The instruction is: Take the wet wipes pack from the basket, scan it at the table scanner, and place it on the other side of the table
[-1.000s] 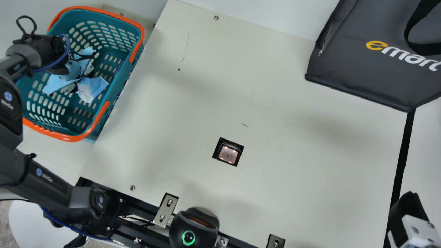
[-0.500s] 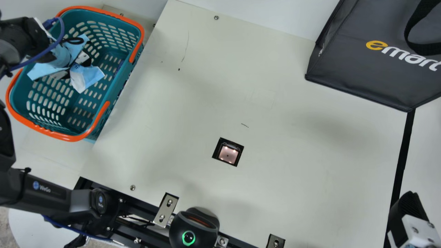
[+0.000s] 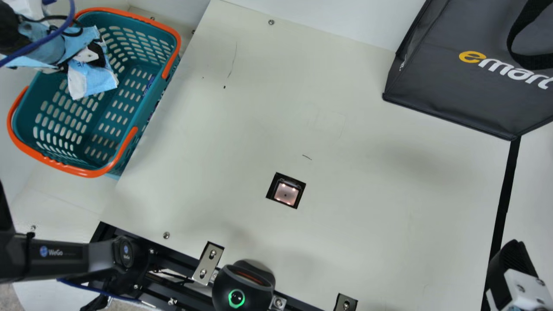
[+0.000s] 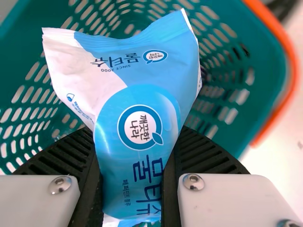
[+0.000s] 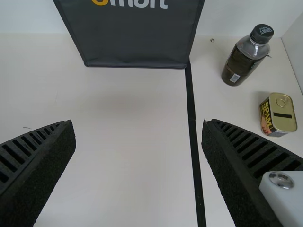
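The left gripper's [image 4: 135, 137] ribbed fingers are clenched on the wet wipes pack [image 4: 142, 94], one pad to each long side, so the soft wrapper bunches between them and its free end flares past the tips. That hold leaves the broad printed face uncovered; I can't see a barcode, so the wrist may have to turn before a scan. The pack hangs over the basket [image 3: 149, 99], towards its far left corner in the main view, presumably to clear the walls.

The right gripper's [image 5: 138, 122] fingers are spread and hold nothing, above the table [image 3: 367, 216] near its right edge. It looks parked out of the way, leaving the work to the left arm.

Beyond the pack, the basket's inner right wall and its orange handle [image 3: 131, 140] stand between it and the scanner window [image 3: 286, 193] — the pack should travel high enough that its loose end doesn't snag. The window is set in the table, nearer the front edge than the back. A black bag [image 3: 432, 90] takes up the far right corner. Past the black strip [image 3: 503, 203], a bottle [image 5: 244, 59] and a can [image 5: 278, 115] stand by the far edge — likely the delivery side, where the pack needs a spot beside them.
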Robot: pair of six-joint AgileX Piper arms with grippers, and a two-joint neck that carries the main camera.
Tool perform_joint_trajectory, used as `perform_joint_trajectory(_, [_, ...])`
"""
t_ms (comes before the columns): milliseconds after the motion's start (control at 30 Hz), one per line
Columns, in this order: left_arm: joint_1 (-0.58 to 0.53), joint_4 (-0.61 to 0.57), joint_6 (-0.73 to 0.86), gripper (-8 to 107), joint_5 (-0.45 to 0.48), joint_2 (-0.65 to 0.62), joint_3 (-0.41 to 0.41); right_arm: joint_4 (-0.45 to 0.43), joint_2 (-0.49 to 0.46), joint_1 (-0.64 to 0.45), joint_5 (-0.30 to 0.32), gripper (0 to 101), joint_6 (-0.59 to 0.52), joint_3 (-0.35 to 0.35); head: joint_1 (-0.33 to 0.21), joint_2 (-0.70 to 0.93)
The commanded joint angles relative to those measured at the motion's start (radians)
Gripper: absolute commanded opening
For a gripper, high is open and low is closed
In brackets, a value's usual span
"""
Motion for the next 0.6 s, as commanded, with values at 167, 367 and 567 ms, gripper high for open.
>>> perform_joint_trajectory(167, [-0.091,-0.006,0.028,-8,0.061,-0.071,0.001,0.0,0.0,0.0,0.0,95,0.0,0.0,-0.027,0.004])
perform_joint_trajectory(367, [-0.227,0.009,-0.031,-8,0.063,-0.137,0.055,0.0,0.0,0.0,0.0,95,0.0,0.0,-0.027,0.004])
perform_joint_trajectory(567, [-0.395,0.031,-0.131,-8,0.052,-0.193,0.121,0.0,0.0,0.0,0.0,95,0.0,0.0,-0.027,0.004])
